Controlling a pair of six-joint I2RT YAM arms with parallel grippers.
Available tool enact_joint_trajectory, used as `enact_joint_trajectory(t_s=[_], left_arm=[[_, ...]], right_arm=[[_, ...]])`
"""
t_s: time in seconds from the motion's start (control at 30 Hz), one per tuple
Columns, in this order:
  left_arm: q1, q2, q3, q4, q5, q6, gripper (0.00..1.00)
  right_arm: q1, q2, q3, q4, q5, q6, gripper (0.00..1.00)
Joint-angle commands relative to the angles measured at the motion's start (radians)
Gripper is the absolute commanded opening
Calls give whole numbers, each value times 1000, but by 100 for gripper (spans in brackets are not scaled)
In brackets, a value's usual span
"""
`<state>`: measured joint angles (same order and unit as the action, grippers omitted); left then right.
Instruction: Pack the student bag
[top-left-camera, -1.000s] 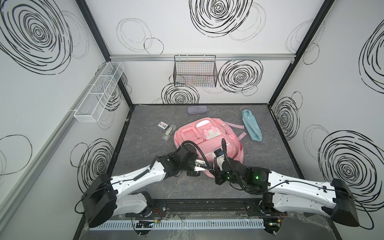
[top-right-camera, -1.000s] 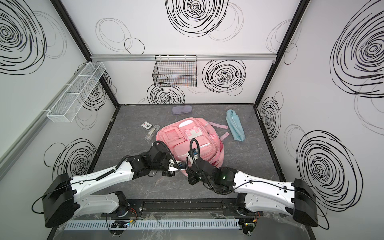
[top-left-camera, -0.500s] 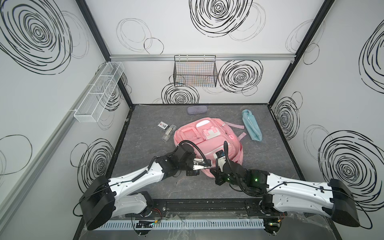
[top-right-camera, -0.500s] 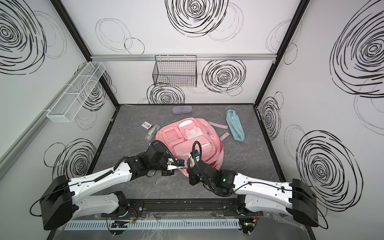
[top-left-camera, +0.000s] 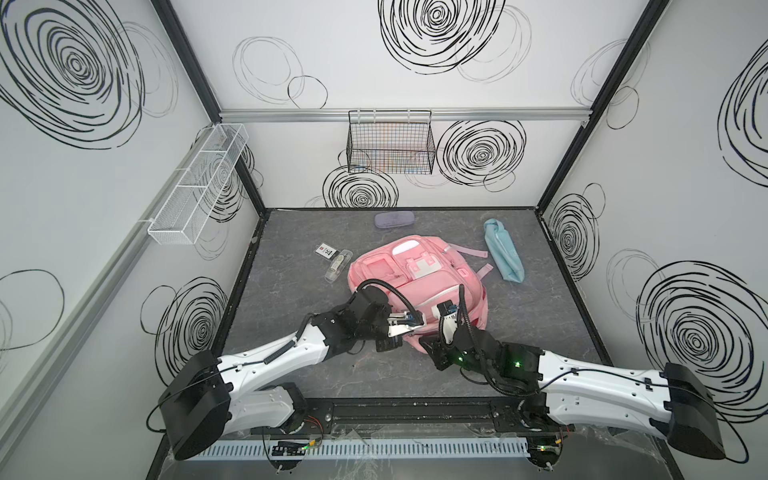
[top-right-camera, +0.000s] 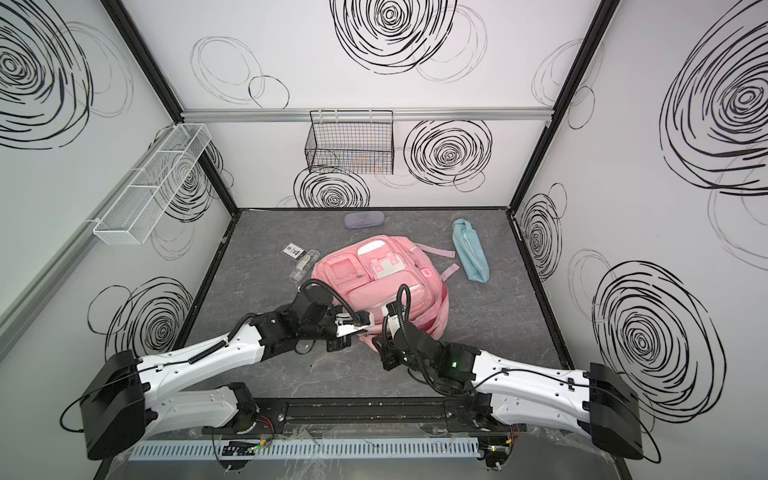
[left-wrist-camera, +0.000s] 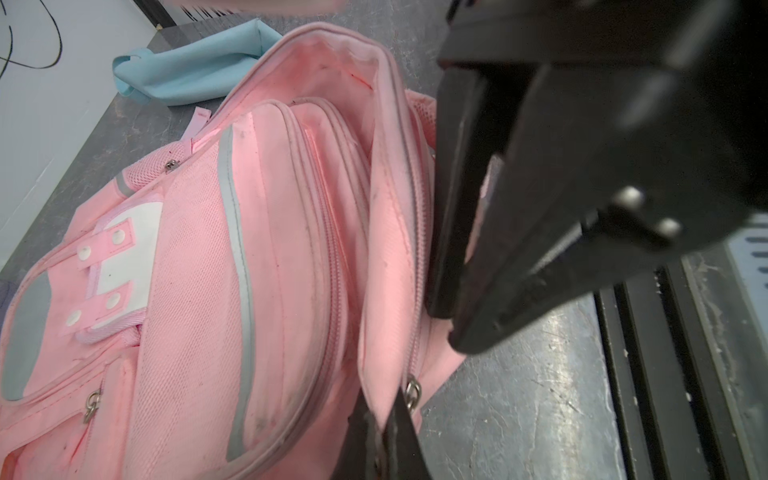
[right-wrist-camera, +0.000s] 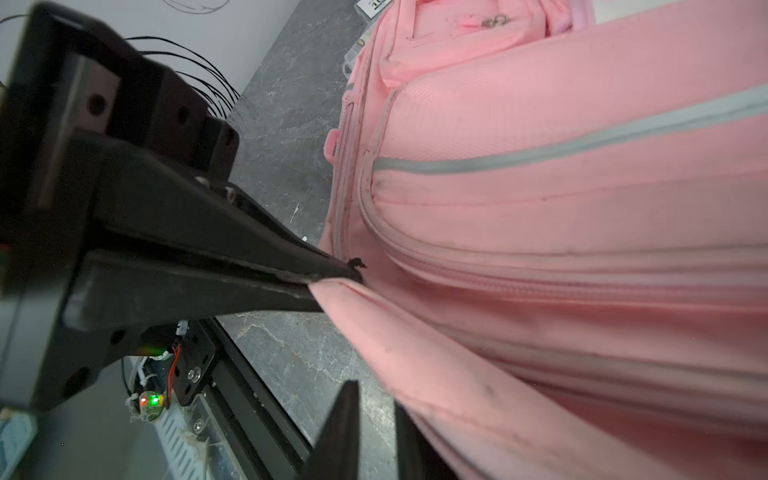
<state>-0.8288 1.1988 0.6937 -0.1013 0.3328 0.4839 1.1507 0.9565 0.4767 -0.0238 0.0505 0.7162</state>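
Note:
The pink student bag (top-left-camera: 415, 278) (top-right-camera: 386, 282) lies flat in the middle of the grey floor, front pockets up. My left gripper (top-left-camera: 420, 321) (top-right-camera: 368, 322) is shut on the edge of the bag's opened flap, beside a zip ring (left-wrist-camera: 412, 392). In the left wrist view its tips (left-wrist-camera: 384, 419) pinch the pink fabric. The right wrist view shows the same left gripper (right-wrist-camera: 349, 270) holding the flap (right-wrist-camera: 415, 332) up. My right gripper (top-left-camera: 430, 347) (top-right-camera: 384, 347) (right-wrist-camera: 376, 415) stands open at the bag's near edge, with bare floor between its fingers.
A light-blue pouch (top-left-camera: 503, 253) lies right of the bag and a purple case (top-left-camera: 394, 218) behind it. A small card (top-left-camera: 326, 251) and a clear tube (top-left-camera: 337, 266) lie to its left. A wire basket (top-left-camera: 390, 143) hangs on the back wall and a white mesh shelf (top-left-camera: 199, 183) on the left wall.
My right gripper's jaws have parted from shut to open at the bag's near edge. The left gripper keeps its hold on the flap, and both arms have barely shifted.

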Motion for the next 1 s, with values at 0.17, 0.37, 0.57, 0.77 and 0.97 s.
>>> enact_joint_trajectory(t_s=[0.17, 0.37, 0.57, 0.77, 0.97], left_arm=[[-1, -26, 45, 139, 22, -202, 0], [2, -6, 51, 178, 74, -333, 0], [-2, -18, 35, 216, 140, -407, 0], [-3, -27, 46, 214, 178, -420, 0], [-10, -22, 73, 227, 224, -444, 0]], right_arm=[[85, 33, -50, 151, 102, 32, 42], [119, 89, -53, 186, 249, 100, 50], [116, 112, -62, 242, 388, 113, 53], [111, 148, -64, 260, 460, 112, 52], [112, 196, -67, 269, 500, 108, 50]])
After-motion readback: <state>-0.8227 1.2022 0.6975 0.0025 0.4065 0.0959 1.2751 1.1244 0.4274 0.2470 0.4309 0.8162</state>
